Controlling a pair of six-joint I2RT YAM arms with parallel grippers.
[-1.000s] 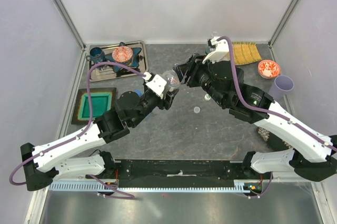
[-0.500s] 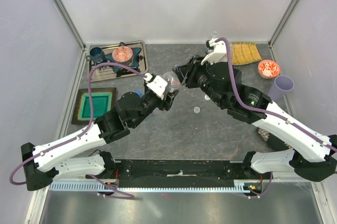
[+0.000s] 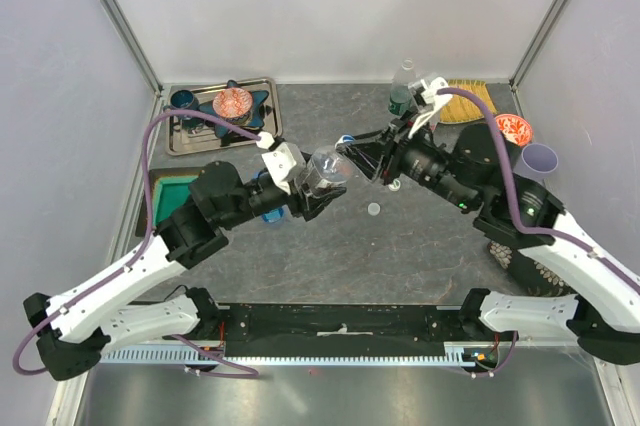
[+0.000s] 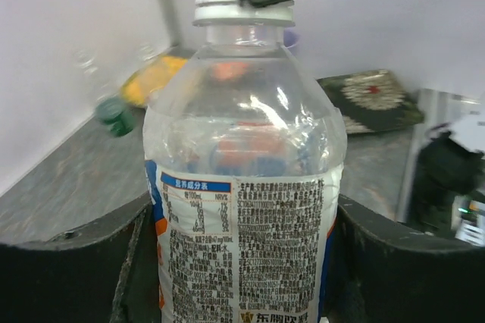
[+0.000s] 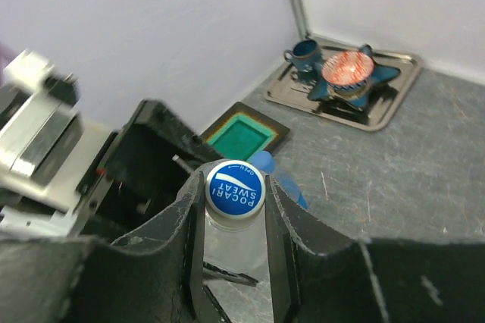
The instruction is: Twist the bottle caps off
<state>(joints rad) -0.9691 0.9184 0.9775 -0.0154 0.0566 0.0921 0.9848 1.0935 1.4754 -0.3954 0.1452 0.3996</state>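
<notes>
**Change noted.** The right gripper (image 3: 358, 158) has closed in on the cap (image 5: 235, 192). Its jaws stood wider a second ago. The right wrist view now shows one finger against each side of the blue-and-white printed cap. The right arm has risen a little, and the left arm has raised the bottle with it. The left gripper (image 3: 318, 189) grips the labelled clear bottle (image 4: 242, 186) by its body and holds it off the table (image 3: 330, 246), above the middle. The neck is tilted toward the right arm.

**Meaning for the task.** In the inspector's judgement the twist on this cap is about to begin. The cap still sits on the neck, with its collar ring visible beneath. Whether the thread has loosened at all cannot be told.

**Surroundings.**
- A small loose white cap (image 3: 373, 209) lies on the table just below the two grippers.
- A greenish bottle (image 3: 400, 98) stands near the far wall, close behind the right wrist.
- A blue-tinted bottle (image 3: 262, 178) is mostly hidden under the left arm.
- A metal tray (image 5: 398, 88) at far left carries a cup and a star-shaped dish.
- A green tray (image 5: 246, 135) lies beside the left arm.
- A lilac cup (image 3: 540, 158), a red patterned bowl (image 3: 512, 129) and a yellow mat (image 3: 470, 96) sit at far right.

**Obstructions.** Nothing lies between the grippers. The greenish bottle is the nearest hazard if the right wrist swings back.
</notes>
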